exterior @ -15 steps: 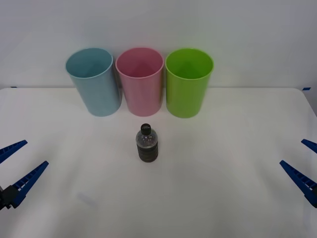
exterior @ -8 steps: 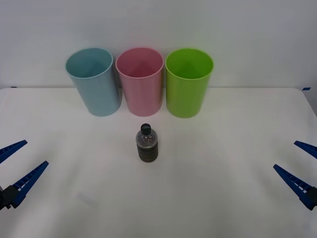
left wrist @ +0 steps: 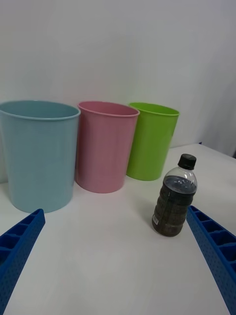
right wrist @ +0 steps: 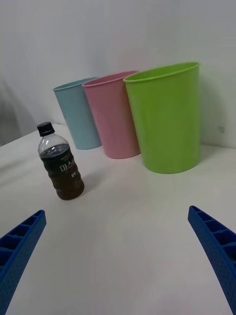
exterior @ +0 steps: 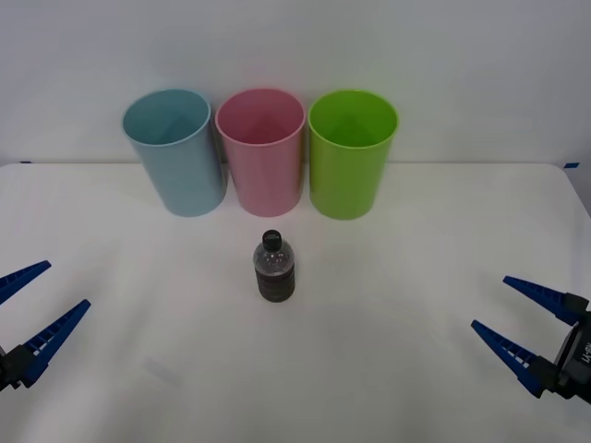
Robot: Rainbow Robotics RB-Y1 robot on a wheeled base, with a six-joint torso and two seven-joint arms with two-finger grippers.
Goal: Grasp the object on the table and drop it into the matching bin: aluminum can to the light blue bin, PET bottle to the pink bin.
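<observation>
A small clear PET bottle [exterior: 275, 269] [right wrist: 61, 164] [left wrist: 174, 199] with a black cap and dark lower half stands upright mid-table on the white table [exterior: 388, 277]. Behind it stand the light blue bin [exterior: 175, 152] [right wrist: 78, 114] [left wrist: 37, 152] and the pink bin [exterior: 262, 150] [right wrist: 114, 115] [left wrist: 104, 145], side by side. My right gripper [exterior: 518, 323] [right wrist: 118, 256] is open over the table's right side, well right of the bottle. At the left edge my left gripper [exterior: 35, 305] [left wrist: 115, 251] is open, nothing between its fingers.
A lime green bin [exterior: 351, 152] [right wrist: 167, 118] [left wrist: 150, 140] stands right of the pink one, the three in a row near the table's back edge against a white wall. Bare tabletop lies all around the bottle.
My right gripper has moved left, in from the table's right edge toward the bottle. The left gripper and the bottle have not moved.
</observation>
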